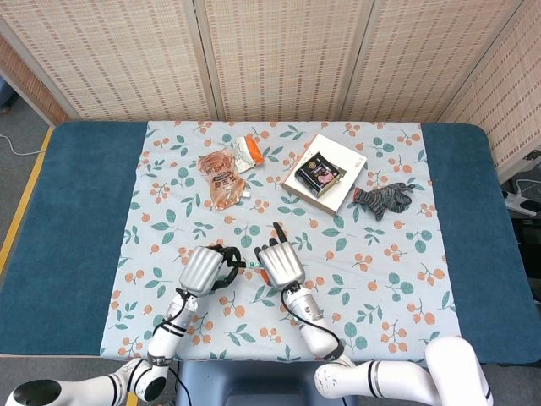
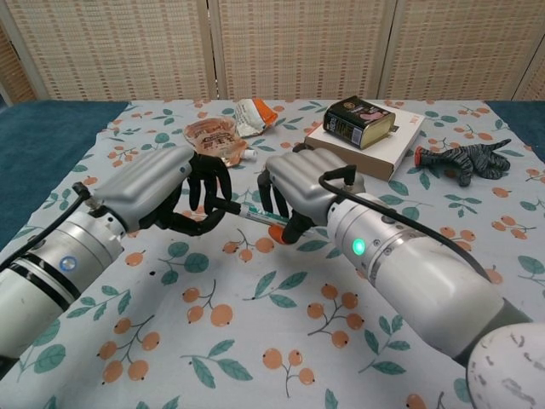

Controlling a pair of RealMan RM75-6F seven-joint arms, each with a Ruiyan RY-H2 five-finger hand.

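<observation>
Together: we see both robot hands pinching one pen (image 2: 255, 215)
Left robot hand (image 2: 174, 192): pinches pen's end
Right robot hand (image 2: 298, 189): grips the white-and-green barrel
Place: tabletop's middle

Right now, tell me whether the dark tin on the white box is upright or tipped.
Tipped: the dark tin lies on its side atop the white box.

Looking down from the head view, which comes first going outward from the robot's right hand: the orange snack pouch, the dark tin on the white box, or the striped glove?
From the right hand:
1. Orange snack pouch, up and to the left on the floral cloth.
2. Dark tin, up and slightly right, sitting on the white box; nearly level with the pouch, so too close to call.
3. Striped glove, plainly farthest, off to the right.
</observation>
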